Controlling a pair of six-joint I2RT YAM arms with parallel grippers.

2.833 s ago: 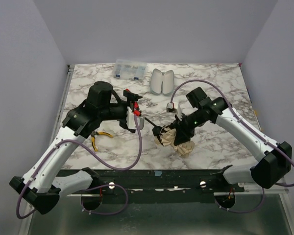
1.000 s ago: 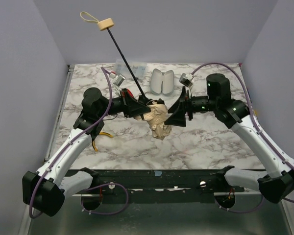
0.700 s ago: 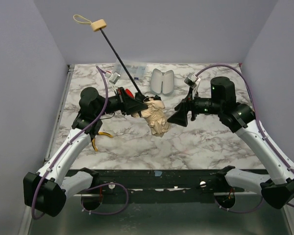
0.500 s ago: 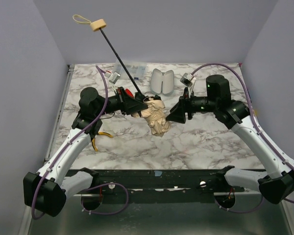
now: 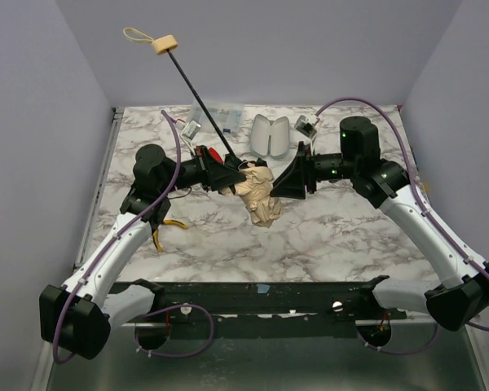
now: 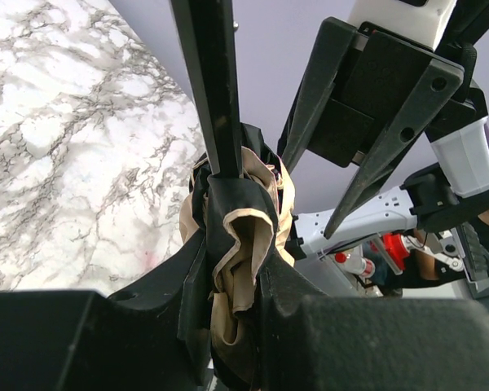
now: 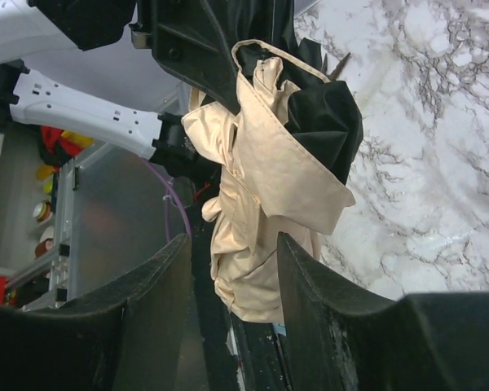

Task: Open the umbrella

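At mid-frame the left gripper (image 5: 235, 176) clamped the umbrella (image 5: 261, 199) where its thin shaft (image 5: 197, 94), slanting to the upper left, met the cloth. The right gripper (image 5: 287, 181) gaped just beside it. The cloth looked light, limp and slippery, so the stiff shaft seemed the surer hold

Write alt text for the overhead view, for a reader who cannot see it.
The left hand grips a folded tan umbrella over a marble table, its black shaft slanting up; the open right hand faces the crumpled fabric.
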